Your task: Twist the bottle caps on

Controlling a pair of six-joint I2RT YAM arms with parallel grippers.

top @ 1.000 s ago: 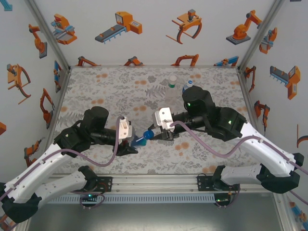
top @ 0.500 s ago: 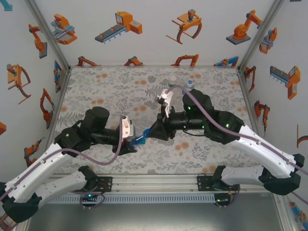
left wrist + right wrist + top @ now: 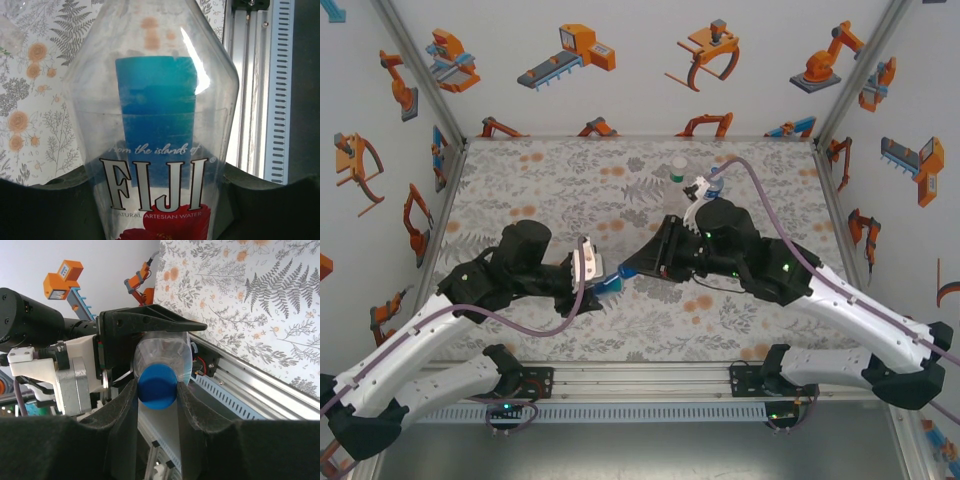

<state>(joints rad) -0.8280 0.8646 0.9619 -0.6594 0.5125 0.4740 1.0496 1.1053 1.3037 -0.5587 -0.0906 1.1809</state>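
With the left pincer [image 3: 159, 200] clamped round the squat bottle [image 3: 155, 100] and the right pincer [image 3: 157, 390] pinched shut on the blue cap [image 3: 157, 382] at the bottle's mouth between them, a tilted cap could cross-thread, or the bottle could spin in its grip.

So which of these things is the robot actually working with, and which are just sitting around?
In the job: Fiji bottle, held in the left gripper; blue cap, pinched by the right gripper at its neck.
Just there: green-labelled bottle and blue-labelled bottle standing at the back; floral table cover; robot stickers on the walls; metal rail.
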